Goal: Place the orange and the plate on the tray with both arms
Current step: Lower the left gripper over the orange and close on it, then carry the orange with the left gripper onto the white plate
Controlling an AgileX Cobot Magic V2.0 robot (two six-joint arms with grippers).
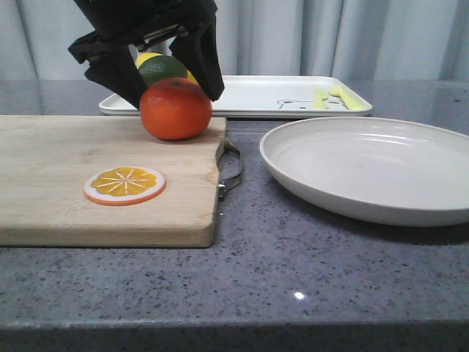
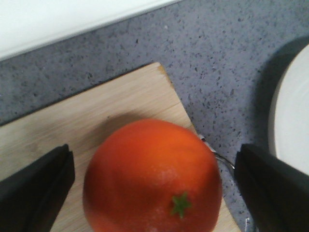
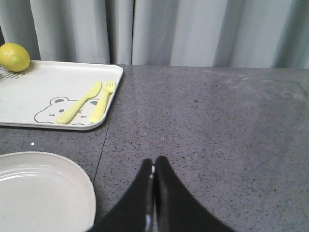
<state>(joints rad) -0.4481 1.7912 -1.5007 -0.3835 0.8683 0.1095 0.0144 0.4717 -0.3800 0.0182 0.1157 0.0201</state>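
The orange (image 1: 176,108) rests on the far right corner of the wooden cutting board (image 1: 66,183). My left gripper (image 1: 174,88) is open and straddles it from above; in the left wrist view the orange (image 2: 152,176) sits between the two fingers (image 2: 34,191), apart from both. The off-white plate (image 1: 366,165) lies on the counter at the right, and its rim shows in the right wrist view (image 3: 58,166). The white tray (image 1: 278,99) with the bear drawing lies at the back. My right gripper (image 3: 154,162) is shut and empty over bare counter beside the plate; it is out of the front view.
A flat orange slice (image 1: 124,185) lies on the board. A lemon and a green lime (image 1: 163,67) sit on the tray's left end behind the left gripper; the lemon (image 3: 14,57) shows in the right wrist view. The board's metal handle (image 1: 233,167) points toward the plate. Curtains hang behind.
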